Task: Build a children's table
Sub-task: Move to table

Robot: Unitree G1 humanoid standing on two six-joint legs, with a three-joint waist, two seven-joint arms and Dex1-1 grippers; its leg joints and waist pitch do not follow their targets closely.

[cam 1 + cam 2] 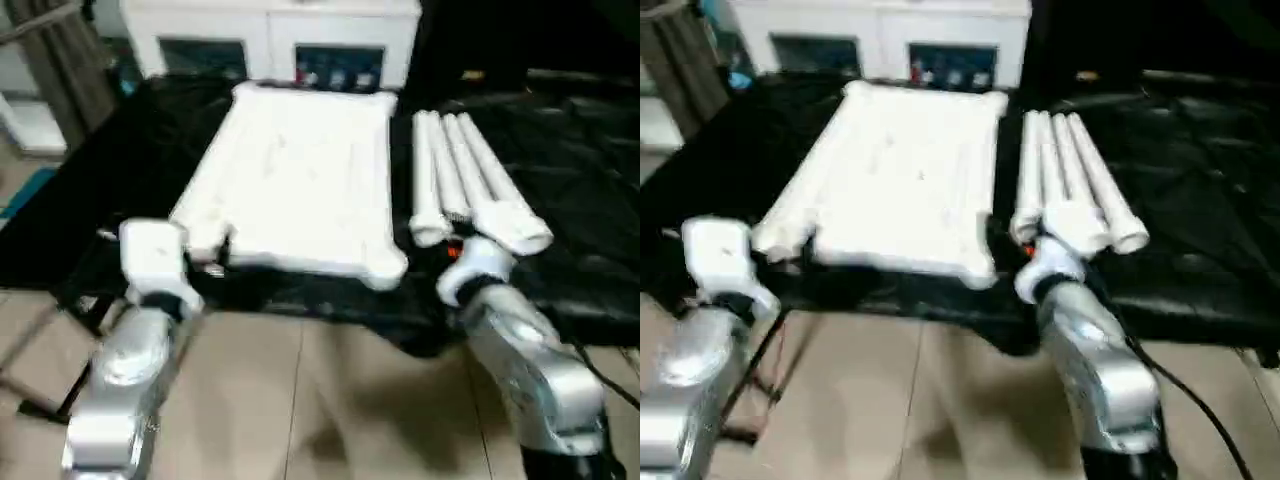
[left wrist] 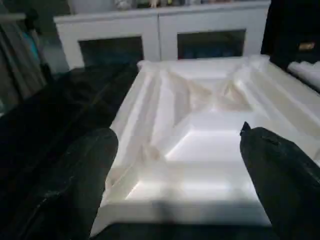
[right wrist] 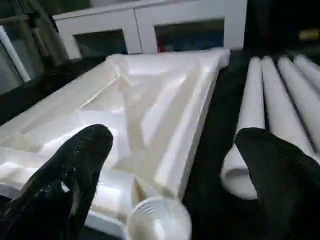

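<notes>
The white tabletop (image 1: 295,180) lies ribbed side up on black sheeting (image 1: 560,180); 4 legs (image 1: 465,180) lie at its 3 o'clock. Left gripper (image 2: 175,165) and right gripper (image 3: 175,170) are spread wide, empty.

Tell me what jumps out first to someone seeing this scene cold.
The white tabletop dominates, lying ribbed underside up on a black sheet in the middle. Just to its right, four white tube legs lie side by side, not yet fitted. Nearer the camera, the left gripper hangs open before the tabletop's near edge and the right gripper hangs open between the tabletop's near right corner socket and the legs; a white cabinet stands behind.
</notes>
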